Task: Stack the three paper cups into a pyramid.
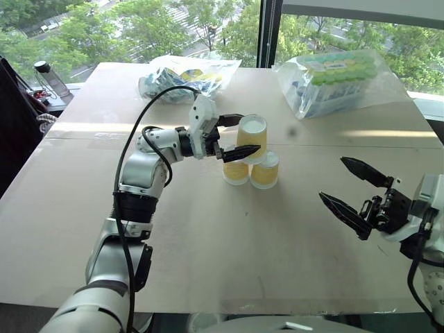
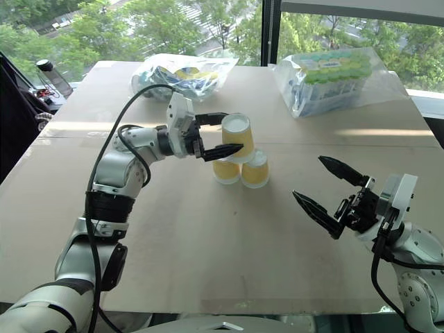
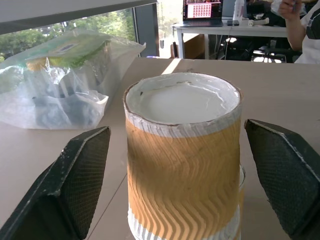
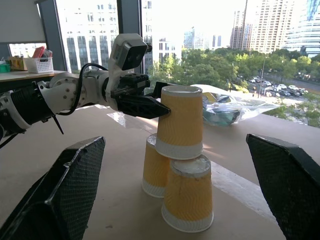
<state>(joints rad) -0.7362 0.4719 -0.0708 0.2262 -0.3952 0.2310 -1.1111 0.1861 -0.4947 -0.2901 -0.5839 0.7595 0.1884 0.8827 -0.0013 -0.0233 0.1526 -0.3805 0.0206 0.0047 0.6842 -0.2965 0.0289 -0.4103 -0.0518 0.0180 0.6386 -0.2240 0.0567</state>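
A: Where is the top cup (image 1: 251, 137)?
B: On two base cups (image 1: 250, 171), mid-table (image 1: 208, 229).
A: Jaws?
B: Left gripper (image 1: 236, 134) straddles it, open, apart. Right gripper (image 1: 354, 187) is wide, empty.

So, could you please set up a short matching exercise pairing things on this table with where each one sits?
Things:
1. top cup
2. left gripper
3. right gripper
4. bag of green-topped packs

Places:
A. far right of the table
B. open, apart from the cups
C. on the two lower cups
D. fingers either side of the top cup

Pairs: 1-C, 2-D, 3-B, 4-A
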